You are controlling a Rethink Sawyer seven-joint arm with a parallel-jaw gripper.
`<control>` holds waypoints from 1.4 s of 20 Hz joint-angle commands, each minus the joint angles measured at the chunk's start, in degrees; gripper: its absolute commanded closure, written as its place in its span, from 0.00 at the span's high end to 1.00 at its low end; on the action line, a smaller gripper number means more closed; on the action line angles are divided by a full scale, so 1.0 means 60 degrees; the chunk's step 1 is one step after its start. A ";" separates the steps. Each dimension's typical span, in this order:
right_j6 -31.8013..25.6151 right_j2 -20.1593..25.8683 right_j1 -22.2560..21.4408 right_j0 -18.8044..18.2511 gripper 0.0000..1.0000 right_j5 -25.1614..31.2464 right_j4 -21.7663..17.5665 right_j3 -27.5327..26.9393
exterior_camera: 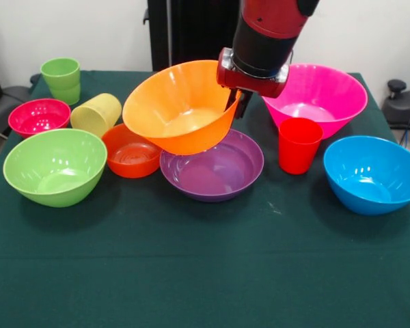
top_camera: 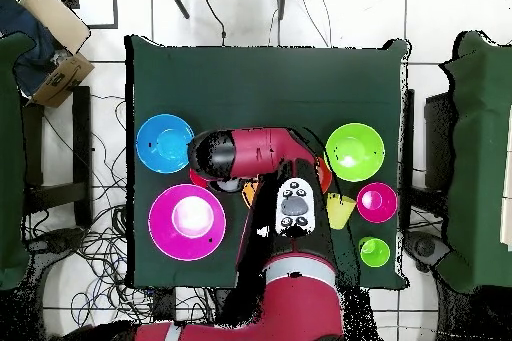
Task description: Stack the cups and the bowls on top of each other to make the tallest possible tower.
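- In the front view the orange bowl (exterior_camera: pixel 181 106) is held off the worktop (exterior_camera: pixel 205 273), tilted, with its opening turned towards the near left.
- The gripper (exterior_camera: pixel 236 102) is seen at the bowl's right rim, and the jaws are clamped on that rim.
- The lifted bowl hangs just above the purple bowl (exterior_camera: pixel 213 167), which rests upright at the middle of the worktop; whether the two touch cannot be told.
- The small red-orange bowl (exterior_camera: pixel 131 152) is set just left of the purple one, partly under the orange bowl.
- The lime-green bowl (exterior_camera: pixel 55 166) stands at the near left.
- The magenta bowl (exterior_camera: pixel 39 116) is found behind it, at the far left.
- The pale yellow cup (exterior_camera: pixel 97 113) lies on its side between the magenta bowl and the orange bowl.
- The green cup (exterior_camera: pixel 61 78) stands upright at the far left corner.
- The pink bowl (exterior_camera: pixel 316 97) is placed at the far right, behind the upright red cup (exterior_camera: pixel 299 145).
- The blue bowl (exterior_camera: pixel 372 174) sits at the near right, apart from the red cup.
- In the overhead view the arm (top_camera: pixel 265 157) covers the middle of the worktop, so that most of the orange and purple bowls is hidden.
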 commanded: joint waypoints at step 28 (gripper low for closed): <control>-0.0691 0.1237 -0.0185 -0.0546 1.00 0.0298 -0.0229 -0.0053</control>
